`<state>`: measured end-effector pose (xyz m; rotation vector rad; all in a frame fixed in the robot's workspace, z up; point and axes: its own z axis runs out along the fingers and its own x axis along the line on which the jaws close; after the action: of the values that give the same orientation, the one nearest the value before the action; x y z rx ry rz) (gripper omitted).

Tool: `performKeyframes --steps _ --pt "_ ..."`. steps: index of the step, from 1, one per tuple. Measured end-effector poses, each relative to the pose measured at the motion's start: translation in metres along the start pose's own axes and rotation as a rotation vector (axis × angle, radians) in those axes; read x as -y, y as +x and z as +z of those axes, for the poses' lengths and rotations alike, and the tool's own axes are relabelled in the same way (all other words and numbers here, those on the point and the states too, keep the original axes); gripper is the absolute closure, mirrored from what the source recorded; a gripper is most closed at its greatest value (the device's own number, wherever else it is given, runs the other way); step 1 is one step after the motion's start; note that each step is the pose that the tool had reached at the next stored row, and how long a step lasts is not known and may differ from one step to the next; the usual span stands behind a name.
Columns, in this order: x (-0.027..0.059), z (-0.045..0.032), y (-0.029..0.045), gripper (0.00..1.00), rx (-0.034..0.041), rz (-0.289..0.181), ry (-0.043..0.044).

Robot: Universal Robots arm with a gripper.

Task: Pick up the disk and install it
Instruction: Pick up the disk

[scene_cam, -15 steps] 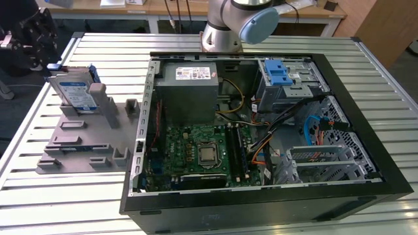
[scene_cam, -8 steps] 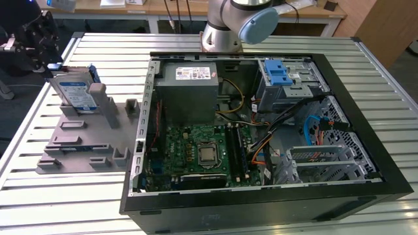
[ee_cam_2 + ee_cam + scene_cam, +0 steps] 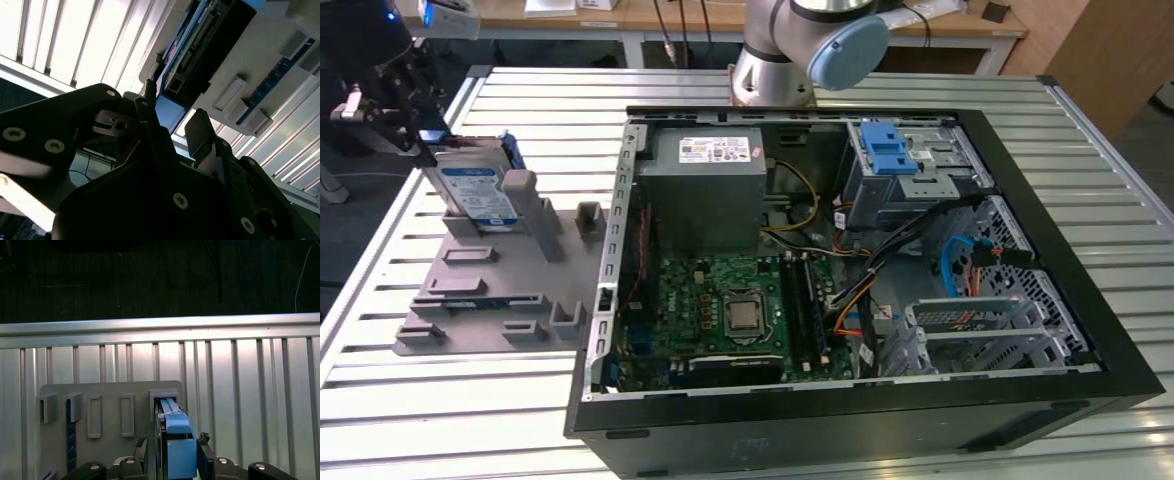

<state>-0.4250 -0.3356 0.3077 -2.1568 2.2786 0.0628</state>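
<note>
Gripper [image 3: 176, 449] astride disk [image 3: 174, 422] in rack
Jaws stood about half open, astride the disk's upper end, not yet closed on it. It sat upright in a grey rack [image 3: 467, 300] slot near the bench's [image 3: 400, 400] edge, directly beneath the gripper, rack just beside the open computer case [image 3: 854, 420].

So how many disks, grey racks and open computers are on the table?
disk: 1
grey rack: 1
open computer: 1
Total: 3
</note>
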Motion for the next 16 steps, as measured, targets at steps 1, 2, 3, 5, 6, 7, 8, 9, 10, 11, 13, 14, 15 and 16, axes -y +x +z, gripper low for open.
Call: performKeyframes --steps 1,2,3,5,6,7,8,9,10,11,13,14,15,16 --pt "-0.0002 0.0010 0.0000 0.49 0.0003 0.000 0.0000" --pt "-0.0006 0.0018 0.0000 0.49 0.0004 0.000 0.0000" --pt "-0.0008 0.0024 0.0001 0.51 0.0004 0.000 -0.0002" --pt "-0.0013 0.0036 0.0002 0.58 0.0005 0.000 0.0000" --pt "-0.0015 0.0041 0.0002 0.58 0.0004 0.000 -0.0001" --pt "-0.0015 0.0044 0.0002 0.58 0.0004 0.000 -0.0002" --pt "-0.0015 0.0048 0.0001 0.58 0.0005 0.000 -0.0001" --pt "-0.0015 0.0053 0.0001 0.58 0.0005 0.000 0.0000" --pt "-0.0016 0.0057 -0.0001 0.58 0.0004 0.000 -0.0002" --pt "-0.0016 0.0064 -0.0002 0.58 0.0005 0.000 0.0000" --pt "-0.0017 0.0079 -0.0002 0.56 0.0005 0.000 0.0000" --pt "-0.0017 0.0089 -0.0002 0.50 0.0004 0.000 -0.0003" --pt "-0.0017 0.0104 -0.0002 0.50 0.0005 0.000 -0.0002" --pt "-0.0018 0.0117 -0.0002 0.50 0.0005 0.000 -0.0003"
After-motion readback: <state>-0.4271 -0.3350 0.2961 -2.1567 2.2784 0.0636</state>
